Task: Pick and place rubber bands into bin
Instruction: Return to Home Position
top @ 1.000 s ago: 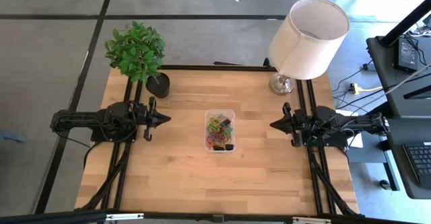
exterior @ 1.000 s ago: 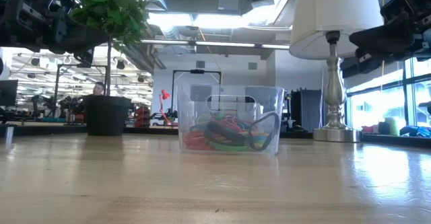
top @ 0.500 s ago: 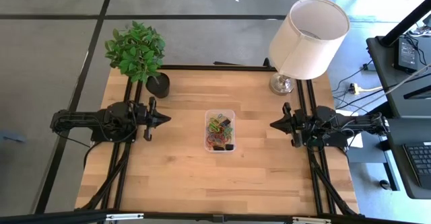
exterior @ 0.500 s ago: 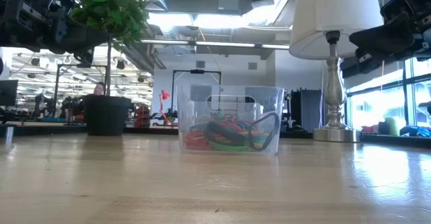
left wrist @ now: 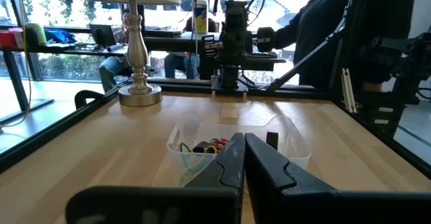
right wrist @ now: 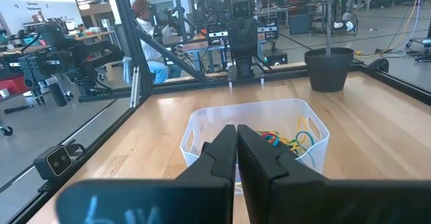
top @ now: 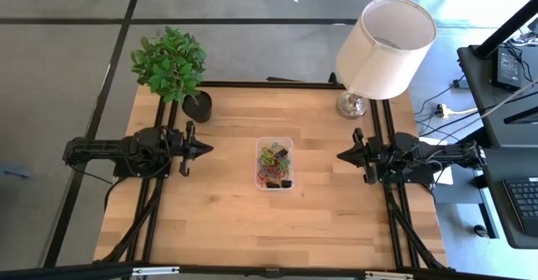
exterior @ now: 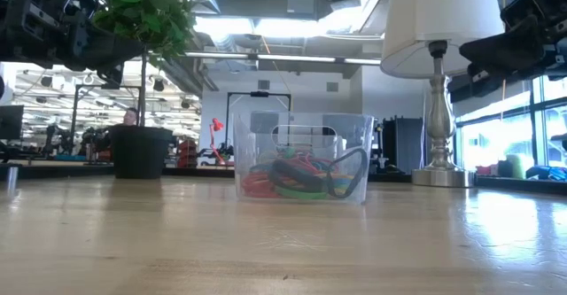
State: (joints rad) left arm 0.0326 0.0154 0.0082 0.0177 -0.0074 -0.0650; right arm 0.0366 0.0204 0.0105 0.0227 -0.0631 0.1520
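Note:
The clear plastic bin (top: 275,163) stands at the middle of the table, also seen as the bin (exterior: 302,157), the bin (left wrist: 202,146) and the bin (right wrist: 202,126). Red, green, yellow and black rubber bands (top: 272,161) lie heaped inside it; in the low view the rubber bands (exterior: 297,178) rest on its floor. My left gripper (top: 209,149) hovers shut to the bin's left; its own view shows the left gripper (left wrist: 243,140) pointing at the bin. My right gripper (top: 340,155) hovers shut to the bin's right, the right gripper (right wrist: 236,131) also aimed at it. Both are above the table, touching nothing.
A potted green plant (top: 172,66) in a black pot (top: 198,106) stands at the far left of the table. A lamp (top: 380,49) with a white shade stands at the far right corner. Bare wood lies around the bin. People sit in the room beyond the table.

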